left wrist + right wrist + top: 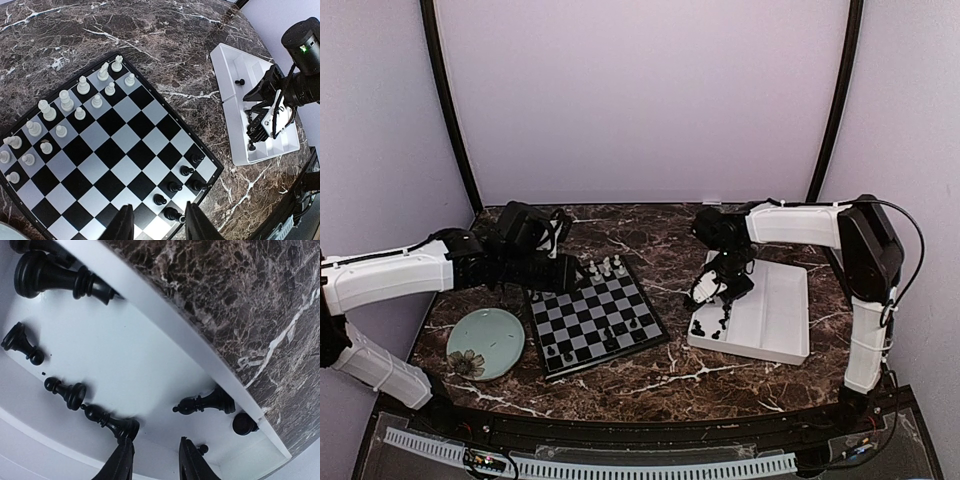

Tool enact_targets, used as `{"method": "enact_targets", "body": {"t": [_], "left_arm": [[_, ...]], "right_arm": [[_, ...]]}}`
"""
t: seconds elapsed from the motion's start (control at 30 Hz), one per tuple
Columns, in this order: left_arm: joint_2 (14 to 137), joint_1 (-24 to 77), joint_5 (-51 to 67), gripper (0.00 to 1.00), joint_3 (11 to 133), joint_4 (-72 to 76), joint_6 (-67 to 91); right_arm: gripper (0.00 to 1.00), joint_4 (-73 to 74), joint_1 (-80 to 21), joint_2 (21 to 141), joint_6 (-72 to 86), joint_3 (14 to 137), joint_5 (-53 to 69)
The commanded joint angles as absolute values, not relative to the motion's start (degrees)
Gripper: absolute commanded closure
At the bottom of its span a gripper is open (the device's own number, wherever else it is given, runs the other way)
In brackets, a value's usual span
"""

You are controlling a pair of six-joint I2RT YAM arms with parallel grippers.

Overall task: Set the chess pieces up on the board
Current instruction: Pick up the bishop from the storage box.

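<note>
Board (582,314) btwn plate (498,333) (L) & tray (782,312) (R)

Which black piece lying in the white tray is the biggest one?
The long black piece at the top left of the right wrist view: far thicker and longer than the other black pieces around it.

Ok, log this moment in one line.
left fingers open above board | right fingers open over tray's loose black pieces | white pieces placed, few black ones

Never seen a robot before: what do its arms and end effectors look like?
The left arm and right arm have white shells, black joints. A thin black cable loops off the right one. The left end effector and right end effector each have two black fingers.
</note>
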State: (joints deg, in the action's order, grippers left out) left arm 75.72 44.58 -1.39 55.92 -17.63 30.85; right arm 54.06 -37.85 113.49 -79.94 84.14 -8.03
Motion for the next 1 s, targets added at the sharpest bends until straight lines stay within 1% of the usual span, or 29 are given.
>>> {"method": "enact_targets", "body": {"t": [0.0,0.57,0.7,0.8,0.97], "left_arm": [[73.9,44.7,-2.3,0.64,55.0,-16.9,31.1],[71.9,44.7,-3.5,0.64,52.5,-15.5,31.2],[71.8,44.7,-3.5,0.64,52.4,-15.3,31.1],[71.7,44.7,-3.6,0.63,52.4,-15.3,31.0],[71.4,44.6,-3.6,0.63,52.0,-15.3,31.1]], "right_arm": [[0.66,57.9,-38.8,114.9,-81.9,82.9,-8.9],[0.61,63.3,-42.2,116.6,-84.8,83.5,-12.2],[0.61,58.9,-42.8,116.0,-85.5,80.2,-14.2],[0.61,55.8,-42.8,115.3,-85.4,78.4,-13.5],[0.62,55.9,-42.0,115.7,-83.0,81.7,-11.8]]}}
